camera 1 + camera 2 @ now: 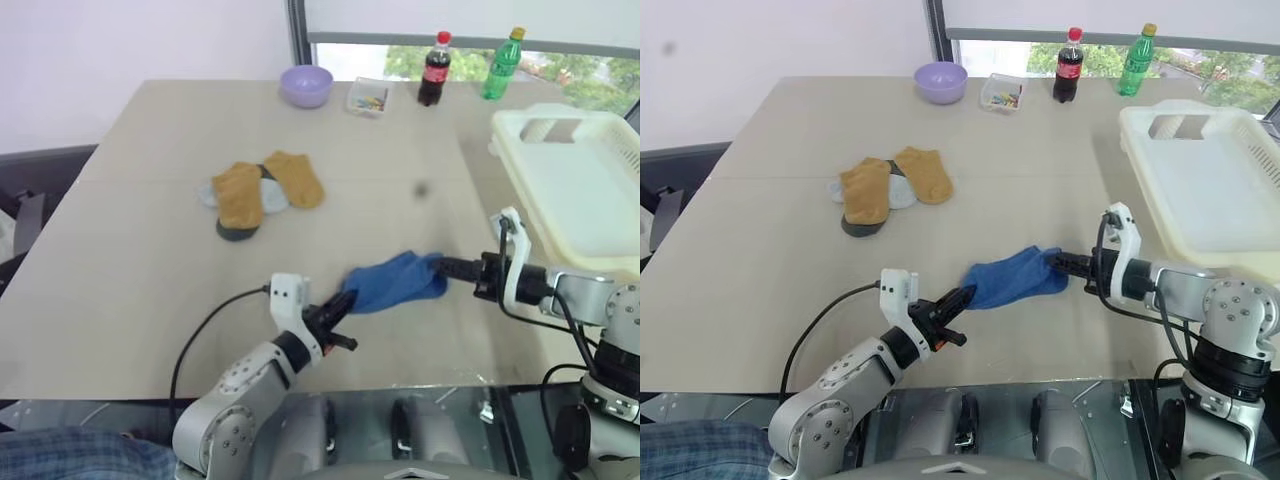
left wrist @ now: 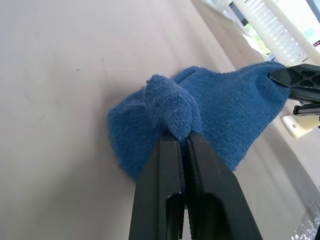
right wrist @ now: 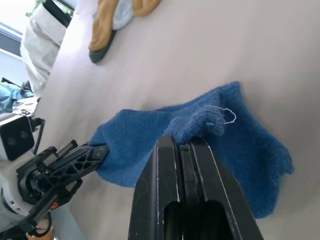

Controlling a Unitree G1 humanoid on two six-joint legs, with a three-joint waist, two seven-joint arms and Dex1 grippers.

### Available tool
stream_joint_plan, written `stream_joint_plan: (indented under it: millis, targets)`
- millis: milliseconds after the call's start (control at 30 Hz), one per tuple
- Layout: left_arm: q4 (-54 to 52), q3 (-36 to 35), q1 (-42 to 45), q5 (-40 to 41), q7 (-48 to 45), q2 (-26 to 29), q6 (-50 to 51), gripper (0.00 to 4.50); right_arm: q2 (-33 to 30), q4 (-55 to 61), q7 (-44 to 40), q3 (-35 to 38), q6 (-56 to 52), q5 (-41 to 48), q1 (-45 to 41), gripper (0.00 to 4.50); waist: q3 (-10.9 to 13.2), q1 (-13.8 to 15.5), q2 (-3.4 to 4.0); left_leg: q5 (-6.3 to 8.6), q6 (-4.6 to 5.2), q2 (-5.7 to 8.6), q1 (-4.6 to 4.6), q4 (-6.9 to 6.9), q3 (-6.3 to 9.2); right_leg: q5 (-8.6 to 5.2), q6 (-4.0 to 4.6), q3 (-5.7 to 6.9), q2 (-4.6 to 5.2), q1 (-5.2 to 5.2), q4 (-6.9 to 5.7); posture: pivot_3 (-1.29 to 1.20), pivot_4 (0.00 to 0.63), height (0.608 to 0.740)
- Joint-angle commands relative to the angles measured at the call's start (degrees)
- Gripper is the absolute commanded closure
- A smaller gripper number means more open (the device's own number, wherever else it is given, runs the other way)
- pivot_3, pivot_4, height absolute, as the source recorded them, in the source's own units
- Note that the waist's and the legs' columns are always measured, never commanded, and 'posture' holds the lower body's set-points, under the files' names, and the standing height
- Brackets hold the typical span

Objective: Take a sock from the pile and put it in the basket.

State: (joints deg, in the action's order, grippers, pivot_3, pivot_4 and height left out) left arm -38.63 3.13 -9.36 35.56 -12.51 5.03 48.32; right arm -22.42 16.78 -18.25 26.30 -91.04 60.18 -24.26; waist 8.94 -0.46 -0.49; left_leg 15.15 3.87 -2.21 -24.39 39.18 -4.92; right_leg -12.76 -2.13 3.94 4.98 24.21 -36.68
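Observation:
A blue sock [image 1: 392, 282] hangs stretched between both grippers just above the table near its front edge. My left gripper [image 1: 347, 298] is shut on its left end, the pinch plain in the left wrist view [image 2: 181, 135]. My right gripper [image 1: 440, 267] is shut on its right end, the sock bunched at its fingertips [image 3: 186, 137]. The pile [image 1: 262, 195] of mustard-tan socks over grey and dark ones lies farther back on the table, left of centre. The cream-white basket [image 1: 600, 238] with slotted sides stands at the right edge, beyond my right arm.
A purple bowl [image 1: 306, 85], a small clear tray [image 1: 368, 97], a cola bottle [image 1: 434, 70] and a green bottle [image 1: 503, 65] line the table's far edge. A black cable [image 1: 205, 335] runs along my left arm.

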Motion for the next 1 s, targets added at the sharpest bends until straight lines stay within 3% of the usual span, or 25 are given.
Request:
stream_joint_plan:
  millis: [33,900,933,1000]
  targets:
    - [-0.79,1.48,0.10,0.91,-1.50,0.59,-1.92,4.45,-1.31,1.36,-1.08,1.84,0.91,2.59,-1.35,4.50,0.00,0.00,0.00,0.00,0.00,0.00,0.00,0.00,0.01,0.00,0.00,0.01,-0.01,0.00,0.00,0.00,0.150,0.733]
    - [4.30,1.33,2.04,2.38,0.92,-0.19,-1.73,4.45,-3.33,-2.81,0.01,-2.85,7.71,-0.99,3.20,4.50,0.00,0.06,-0.01,-0.01,0.00,0.01,-0.18,0.03,-0.01,0.08,-0.17,0.00,-0.07,0.18,-0.04,0.00,0.150,0.733]
    - [4.30,1.36,2.01,2.59,0.84,-0.04,-1.44,4.50,-3.67,-2.87,-0.23,-3.01,7.34,-0.93,3.35,3.92,0.00,0.08,-0.01,-0.01,0.00,0.01,-0.19,0.03,-0.01,0.12,-0.23,0.01,-0.07,0.18,-0.04,0.00,0.150,0.733]
    - [4.59,1.30,2.21,3.41,0.84,0.08,-0.67,4.50,-4.76,-2.44,-1.34,-3.61,6.73,-0.59,3.94,3.18,0.00,0.11,0.00,-0.01,0.00,0.00,-0.19,0.03,0.00,0.13,-0.24,0.01,-0.07,0.19,-0.05,0.00,0.150,0.733]
